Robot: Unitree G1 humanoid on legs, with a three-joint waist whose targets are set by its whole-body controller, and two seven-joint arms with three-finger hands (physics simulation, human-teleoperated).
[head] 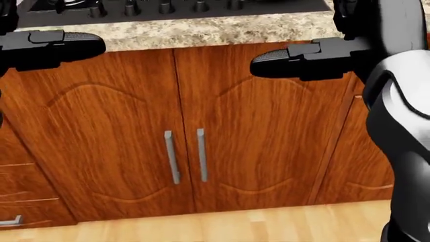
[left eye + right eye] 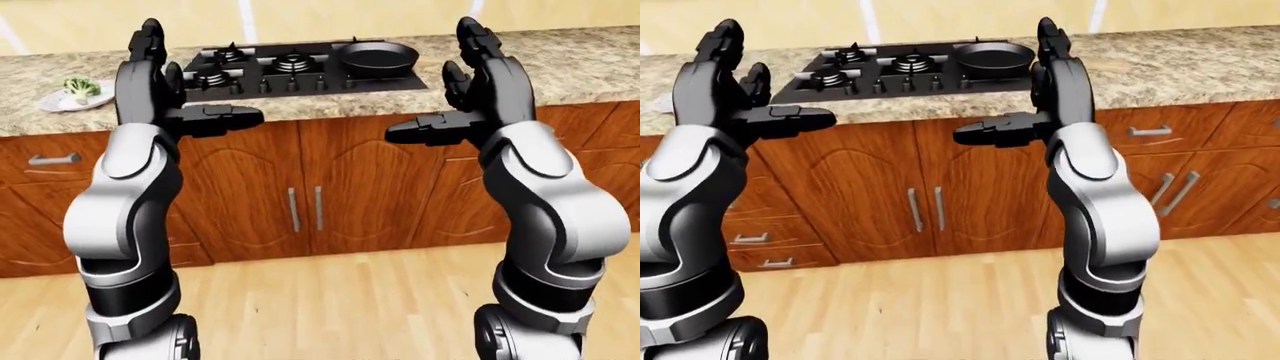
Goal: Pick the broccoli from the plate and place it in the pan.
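Broccoli (image 2: 79,87) sits on its plate (image 2: 52,103) at the upper left of the left-eye view, on the counter (image 2: 560,64), well left of the left robot hand (image 2: 170,86). The pan (image 2: 378,54) rests on the stove (image 2: 290,67), near the right robot hand (image 2: 470,82). Both hands are raised, fingers spread, holding nothing

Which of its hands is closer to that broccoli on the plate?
Left. The left hand is raised just right of the broccoli in the left-eye view; the right hand is raised far right, beyond the pan.
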